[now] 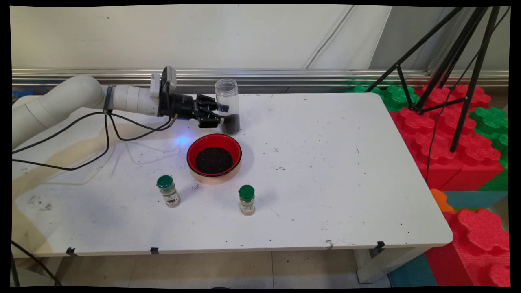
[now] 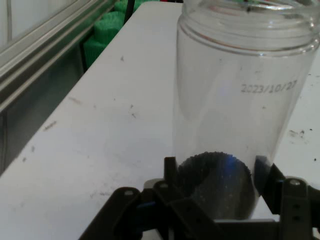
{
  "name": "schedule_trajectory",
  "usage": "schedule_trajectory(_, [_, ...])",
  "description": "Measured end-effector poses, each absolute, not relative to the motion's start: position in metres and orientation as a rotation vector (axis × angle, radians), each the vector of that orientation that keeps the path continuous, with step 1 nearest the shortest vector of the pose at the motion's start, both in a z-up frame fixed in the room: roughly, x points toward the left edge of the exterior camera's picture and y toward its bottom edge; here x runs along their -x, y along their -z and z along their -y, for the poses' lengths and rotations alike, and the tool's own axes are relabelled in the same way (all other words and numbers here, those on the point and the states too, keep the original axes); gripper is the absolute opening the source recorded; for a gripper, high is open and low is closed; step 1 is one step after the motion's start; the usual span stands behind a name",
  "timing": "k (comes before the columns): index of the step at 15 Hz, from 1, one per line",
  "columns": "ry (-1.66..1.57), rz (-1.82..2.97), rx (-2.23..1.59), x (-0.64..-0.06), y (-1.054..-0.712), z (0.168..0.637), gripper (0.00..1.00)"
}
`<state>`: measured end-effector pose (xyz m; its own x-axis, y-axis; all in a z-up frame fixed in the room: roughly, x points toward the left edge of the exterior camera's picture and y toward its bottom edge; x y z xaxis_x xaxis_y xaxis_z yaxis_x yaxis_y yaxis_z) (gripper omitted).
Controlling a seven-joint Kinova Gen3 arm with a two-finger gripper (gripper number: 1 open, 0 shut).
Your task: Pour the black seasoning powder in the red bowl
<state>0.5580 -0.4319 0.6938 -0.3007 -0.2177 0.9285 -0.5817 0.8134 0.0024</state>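
Observation:
A clear, lidless plastic jar [image 1: 227, 97] stands upright at the back of the white table [image 1: 325, 162], with a layer of dark grains in its bottom. My gripper [image 1: 226, 115] reaches in level from the left and is shut on the jar's lower part. In the hand view the jar [image 2: 240, 100] fills the right half, with a printed date on its wall, and a black finger presses on each side of its dark base at my gripper [image 2: 216, 172]. Just in front of the jar sits a red bowl [image 1: 192, 151] holding dark grains.
Two small spice bottles with green caps stand near the front, one at the left [image 1: 168, 191] and one at the right [image 1: 246, 200]. A black tripod [image 1: 456, 73] and red and green foam blocks [image 1: 447, 138] stand off the table's right side. Black cables [image 1: 106, 134] hang from the arm.

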Motion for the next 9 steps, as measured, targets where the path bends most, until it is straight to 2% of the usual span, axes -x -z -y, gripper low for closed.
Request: schedule_trajectory(9, [-0.462, 1.902, -0.500, -0.563, -0.721, 0.426, 0.00])
